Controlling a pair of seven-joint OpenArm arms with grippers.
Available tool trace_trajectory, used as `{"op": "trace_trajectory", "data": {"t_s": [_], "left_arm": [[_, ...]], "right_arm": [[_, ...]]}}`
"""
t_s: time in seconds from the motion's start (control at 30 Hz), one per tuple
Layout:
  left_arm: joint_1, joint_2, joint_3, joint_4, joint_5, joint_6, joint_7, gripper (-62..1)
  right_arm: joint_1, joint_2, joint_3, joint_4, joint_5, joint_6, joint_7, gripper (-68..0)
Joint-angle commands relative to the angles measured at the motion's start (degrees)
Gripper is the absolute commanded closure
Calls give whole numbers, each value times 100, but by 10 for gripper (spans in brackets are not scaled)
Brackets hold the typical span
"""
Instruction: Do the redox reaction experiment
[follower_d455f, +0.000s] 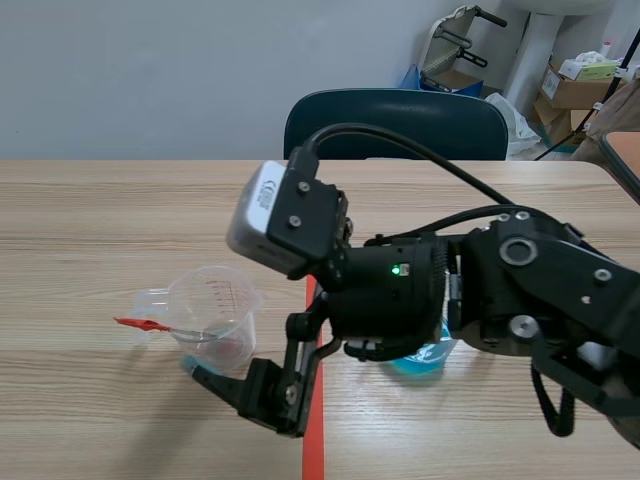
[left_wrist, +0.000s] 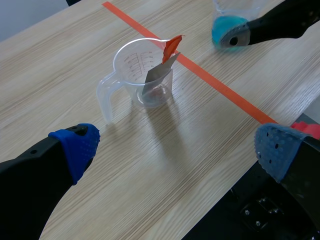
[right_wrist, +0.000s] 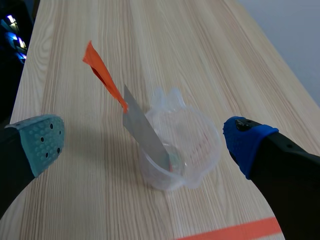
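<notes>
Leaning strip inside clear cup

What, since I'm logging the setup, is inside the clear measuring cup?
A grey metal strip with an orange-red tag leans inside the cup. Any clear liquid cannot be made out.

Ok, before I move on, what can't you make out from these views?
Blue-liquid container: in the scene view mostly hidden behind the right arm; in the left wrist view cut off by the edge.
Measuring cup markings: too small to read in every view.
Left gripper: outside the scene view.
</notes>
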Motion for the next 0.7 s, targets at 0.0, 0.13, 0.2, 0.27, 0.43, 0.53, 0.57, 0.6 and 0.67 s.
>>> {"op": "trace_trajectory", "data": {"t_s": [0.0, 0.13, 0.2, 0.27, 0.43, 0.53, 0.57, 0.6, 0.67], "left_arm": [[68, 13, 24, -42, -72, -26, -234, -623], [149, 13, 35, -188, -76, -85, -614, -623], [175, 13, 39, -251, -79, -142, -815, -623], [184, 13, 63, -306, -76, -208, -949, -623], [181, 13, 168, -339, -74, -208, -951, -623], [181, 13, 168, -339, -74, -208, -955, -623], [179, 13, 168, -339, -74, -208, -957, -623], [166, 13, 168, -339, -74, -210, -953, -623], [151, 13, 168, -339, -74, -205, -933, -623]], "right_arm": [[149, -168, -11, -59, 4, -35, 151, -679], [391, -503, -313, -400, -199, -273, 179, -679], [472, -638, -396, -544, -289, -297, 256, -679], [505, -737, -424, -612, -310, -317, 302, -679], [518, -828, -426, -625, -393, -476, 356, -613], [518, -817, -426, -625, -433, -601, 356, -512], [518, -809, -426, -625, -433, -601, 363, -475], [518, -809, -424, -625, -433, -603, 363, -439], [518, -811, -424, -625, -435, -623, 393, -377]]}}
